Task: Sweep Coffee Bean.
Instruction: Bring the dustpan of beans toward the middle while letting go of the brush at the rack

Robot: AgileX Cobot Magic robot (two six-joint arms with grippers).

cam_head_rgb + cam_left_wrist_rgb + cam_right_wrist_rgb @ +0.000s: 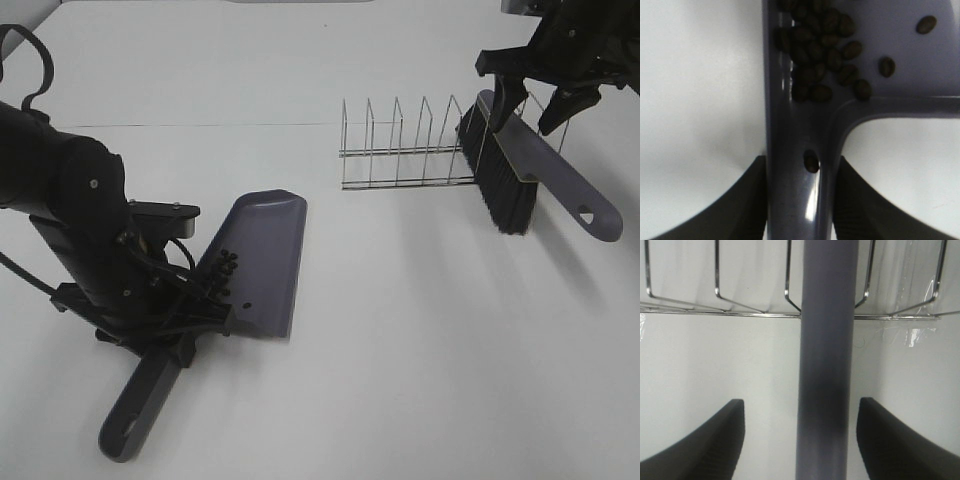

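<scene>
My left tool [801, 170] grips the dustpan [262, 262] handle with the coffee beans [820, 50] heaped at that end, so any backward tilt could spill them; my right tool [801, 407] stands open around the brush [500, 190].

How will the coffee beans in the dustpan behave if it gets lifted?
The coffee beans are loose, small ovals, so they probably roll when the dustpan tilts. Its smooth, glossy floor likely offers little grip.
</scene>
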